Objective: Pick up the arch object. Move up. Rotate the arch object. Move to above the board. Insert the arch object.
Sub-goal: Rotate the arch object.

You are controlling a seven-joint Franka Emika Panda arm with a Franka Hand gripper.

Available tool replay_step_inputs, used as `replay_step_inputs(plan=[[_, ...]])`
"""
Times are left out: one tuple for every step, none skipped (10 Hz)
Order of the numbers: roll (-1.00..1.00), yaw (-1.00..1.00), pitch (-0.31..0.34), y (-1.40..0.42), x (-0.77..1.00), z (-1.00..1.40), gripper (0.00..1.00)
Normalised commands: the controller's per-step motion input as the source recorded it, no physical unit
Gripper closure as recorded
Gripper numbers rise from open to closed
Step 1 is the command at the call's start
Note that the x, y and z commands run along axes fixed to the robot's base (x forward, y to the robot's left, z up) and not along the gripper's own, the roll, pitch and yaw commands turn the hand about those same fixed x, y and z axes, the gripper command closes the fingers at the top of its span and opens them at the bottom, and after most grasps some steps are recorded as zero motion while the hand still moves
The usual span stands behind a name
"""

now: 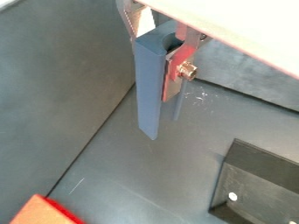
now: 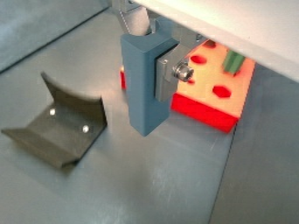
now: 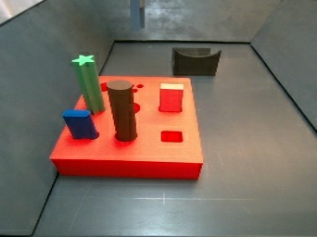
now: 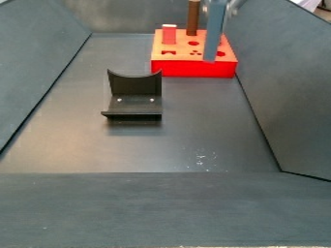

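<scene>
Arch object (image 2: 146,83) is confirmed held in the gripper (image 2: 163,74), hanging as a slim blue-grey bar with its long axis vertical and its lower end clear of the grey floor (image 1: 117,166) in both wrist views. The silver finger (image 1: 181,72) lies flat against one face of the piece with its screw showing; the opposing finger is hidden behind the bar, so the jaws are judged clenched on the piece at no more than its thickness. The grip sits on the upper portion of the bar, leaving the lower length free, which suits a downward insertion. In a side view the piece (image 4: 218,27) hangs high, beyond the board and away from the brown cylinder (image 4: 191,17), well off the floor; lifting is judged complete. The board (image 2: 211,96) lies beyond and below the piece in a wrist view, with a green piece (image 2: 235,61) visible on it. A side view shows the board (image 3: 130,153) carrying a green star column (image 3: 88,85), a brown cylinder (image 3: 121,111), a blue block (image 3: 80,124), a red block (image 3: 172,97) and an open square hole (image 3: 172,136). The fixture (image 4: 134,95) stands empty on the floor, well apart from the board. Transfer over the board is judged the step in hand; whether the rotation is complete cannot be told.
</scene>
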Motion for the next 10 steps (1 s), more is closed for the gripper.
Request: replay_step_inputs(plan=[[0.09,0.02,0.092,-0.15,0.08,0.79,1.0],[0.09,0.02,0.094,-0.11,0.05,0.69,1.0],[0.09,0.02,0.092,-0.06,0.03,0.48,1.0],[0.09,0.02,0.088,-0.04,0.02,0.32,1.0],[0.18,0.38,0.002,0.0,0.0,0.0,1.0],[0.17,0.35,-0.009,0.01,0.02,-0.1,1.0],[0.14,0.25,-0.026,0.0,0.02,-0.07,1.0],[0.08,0.71,-0.029,-0.02,0.02,0.0,1.0],[0.06,0.61,-0.017,-0.02,0.02,0.02,1.0],[0.06,0.38,-0.011,-0.02,0.02,0.01,1.0]])
